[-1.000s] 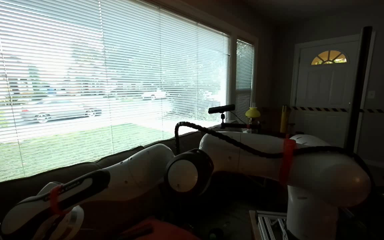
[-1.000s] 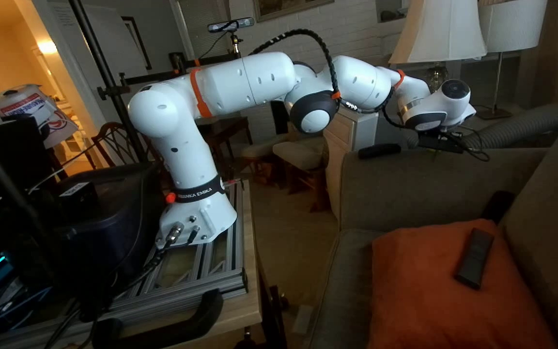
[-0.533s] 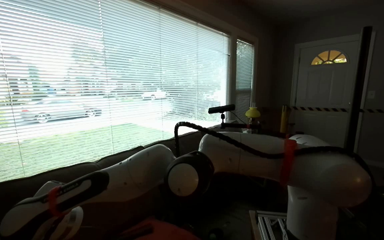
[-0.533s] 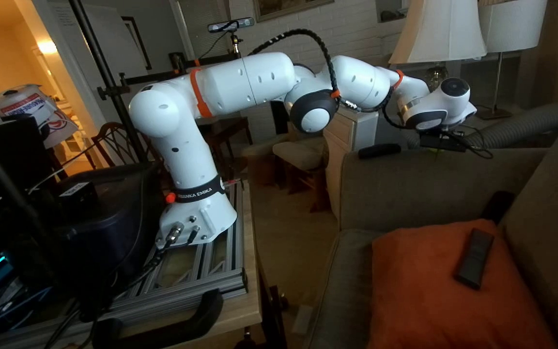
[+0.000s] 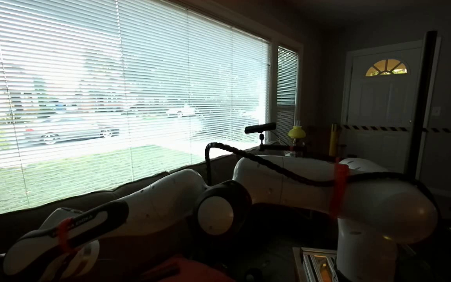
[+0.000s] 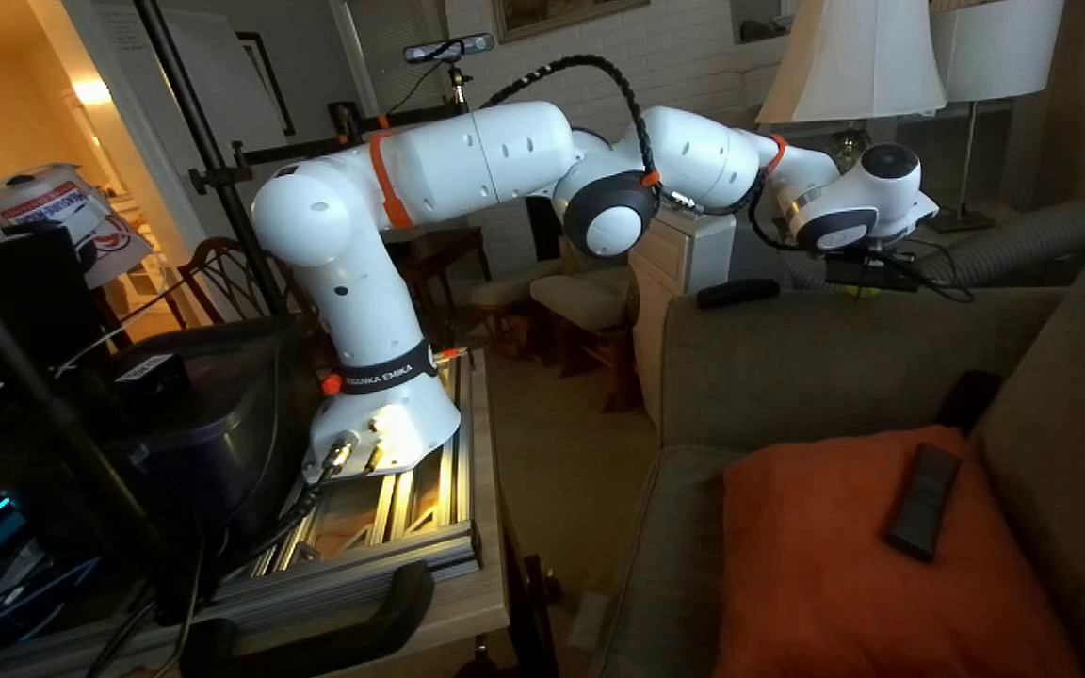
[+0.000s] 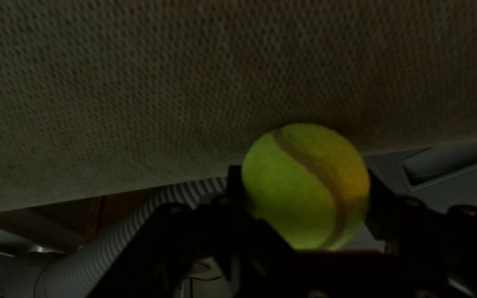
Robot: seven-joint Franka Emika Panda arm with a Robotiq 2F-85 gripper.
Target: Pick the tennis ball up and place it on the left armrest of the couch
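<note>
Pale wood shows along the near edge of the desk (image 6: 478, 610), with a black handle (image 6: 392, 607) by the corner; behind, the white arm (image 6: 514, 155) stands on metal rails (image 6: 378, 551). Across the desk's right edge in an exterior view, the brown couch (image 6: 684, 546) bears an orange pillow (image 6: 825, 556) under a dark remote (image 6: 924, 504). Farther off, by the top of the left armrest (image 6: 806, 367), the gripper (image 7: 304, 182) grasps the tennis ball (image 7: 304, 188), fingers (image 7: 234, 188) against both sides; whether the ball touches the armrest I cannot tell. Last come a pale lampshade (image 6: 853, 71) and white brick wall (image 6: 665, 75).
</note>
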